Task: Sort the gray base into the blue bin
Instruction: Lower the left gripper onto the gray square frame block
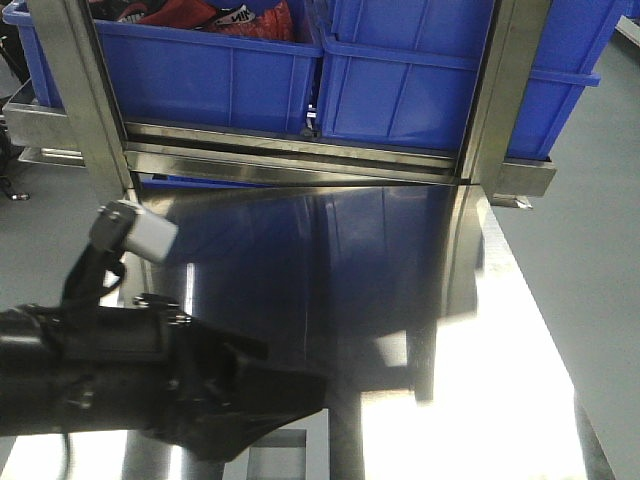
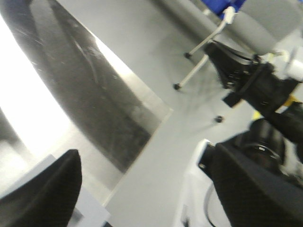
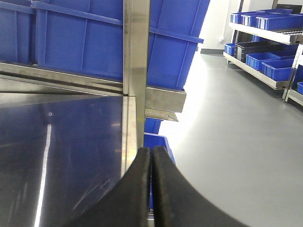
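- Currently your left gripper (image 1: 265, 405) hangs low over the steel table's (image 1: 400, 280) near end; its jaws are apart.
- The gray base (image 2: 92, 213) shows as a pale block right against one of that gripper's fingers.
- Your right gripper (image 3: 151, 153) has its jaws pressed together, empty, at the table's right edge.
- The deeper blue bin (image 1: 430, 90) sits on the rack (image 1: 300, 150) at the far end, well apart from the base, beside a shallower blue bin (image 1: 200, 75).
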Controlling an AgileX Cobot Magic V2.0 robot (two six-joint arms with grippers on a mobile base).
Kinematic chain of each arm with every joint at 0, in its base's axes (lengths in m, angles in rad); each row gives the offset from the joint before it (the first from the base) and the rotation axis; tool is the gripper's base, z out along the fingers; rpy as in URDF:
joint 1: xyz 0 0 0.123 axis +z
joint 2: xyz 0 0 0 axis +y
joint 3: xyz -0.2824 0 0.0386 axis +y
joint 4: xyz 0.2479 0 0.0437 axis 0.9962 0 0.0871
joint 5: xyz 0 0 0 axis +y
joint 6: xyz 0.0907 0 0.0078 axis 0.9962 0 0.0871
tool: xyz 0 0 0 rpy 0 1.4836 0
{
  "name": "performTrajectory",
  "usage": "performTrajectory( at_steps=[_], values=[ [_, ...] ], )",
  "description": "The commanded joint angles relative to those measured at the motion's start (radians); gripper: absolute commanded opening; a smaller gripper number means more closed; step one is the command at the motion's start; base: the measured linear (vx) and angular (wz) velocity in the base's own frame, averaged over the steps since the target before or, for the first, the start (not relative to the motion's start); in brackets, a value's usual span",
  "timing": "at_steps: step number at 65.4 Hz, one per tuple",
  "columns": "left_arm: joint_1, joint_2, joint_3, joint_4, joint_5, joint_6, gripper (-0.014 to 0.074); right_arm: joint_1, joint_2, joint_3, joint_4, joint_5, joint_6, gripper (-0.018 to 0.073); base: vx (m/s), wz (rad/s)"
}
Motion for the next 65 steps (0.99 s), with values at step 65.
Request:
performTrajectory(
  at_steps=[65],
  values=[
    [-0.281, 0.213, -0.031, 1.375, -0.036, -1.490, 0.0533, -0.001, -0.015, 0.014, -0.009, -0.076, -0.006, -0.0009, 0.00, 0.00]
  ],
)
